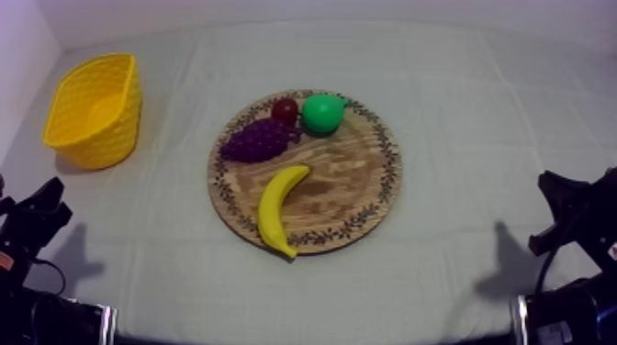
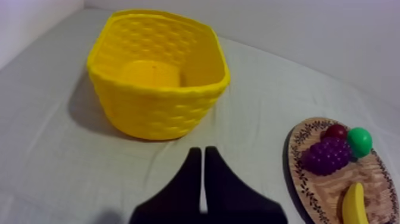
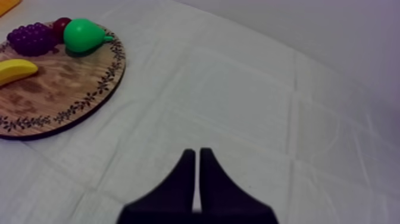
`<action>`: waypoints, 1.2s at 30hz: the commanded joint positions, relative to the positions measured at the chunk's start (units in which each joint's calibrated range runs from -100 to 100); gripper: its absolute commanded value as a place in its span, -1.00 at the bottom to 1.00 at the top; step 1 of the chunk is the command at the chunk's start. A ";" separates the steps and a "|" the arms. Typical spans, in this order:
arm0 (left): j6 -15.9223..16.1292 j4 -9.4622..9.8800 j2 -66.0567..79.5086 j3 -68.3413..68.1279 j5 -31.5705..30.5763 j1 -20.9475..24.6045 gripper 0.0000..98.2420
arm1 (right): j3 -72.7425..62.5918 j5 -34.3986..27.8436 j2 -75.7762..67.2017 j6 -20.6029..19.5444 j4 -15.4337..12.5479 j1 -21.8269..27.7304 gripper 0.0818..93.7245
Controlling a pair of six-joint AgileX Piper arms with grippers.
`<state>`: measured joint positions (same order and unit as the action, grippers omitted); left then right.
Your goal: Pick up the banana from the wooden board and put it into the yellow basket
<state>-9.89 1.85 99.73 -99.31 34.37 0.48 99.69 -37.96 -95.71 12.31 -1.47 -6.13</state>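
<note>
Yellow banana [image 1: 280,209] on wooden board [image 1: 360,188], small red fruit [image 1: 285,111] perhaps partly behind grapes [image 1: 259,140]

No readable text, labels, brands or numbers on anything; board [image 1: 391,183], centre of top view, carries only a leafy rim pattern, no letters.

This looks like a robotics lab test cell. A desk [image 1: 459,110] draped in creased grey-white cloth is boxed in by plain white walls [image 1: 23,55]. A black left robot arm [image 1: 32,225] and a black right robot arm [image 1: 574,216] flank it. Staged props sit on the cloth: plastic toy fruit [image 1: 321,113] on a round wooden board with a patterned rim [image 1: 367,197], and a yellow woven basket [image 1: 96,110].
</note>
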 commanded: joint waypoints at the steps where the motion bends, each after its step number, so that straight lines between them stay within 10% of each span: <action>1: 0.00 -0.02 0.02 -0.02 -0.01 -0.01 -1.00 | -0.03 -0.03 -0.04 -0.22 -0.02 0.00 -0.99; 36: 2.55 -0.06 -1.06 -0.21 -1.28 -2.07 -0.97 | -0.03 -0.03 -0.04 -0.22 -0.02 0.00 -0.99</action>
<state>-8.37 1.91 98.90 -99.45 33.43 -1.19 99.69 -37.96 -95.71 12.07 -1.47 -6.13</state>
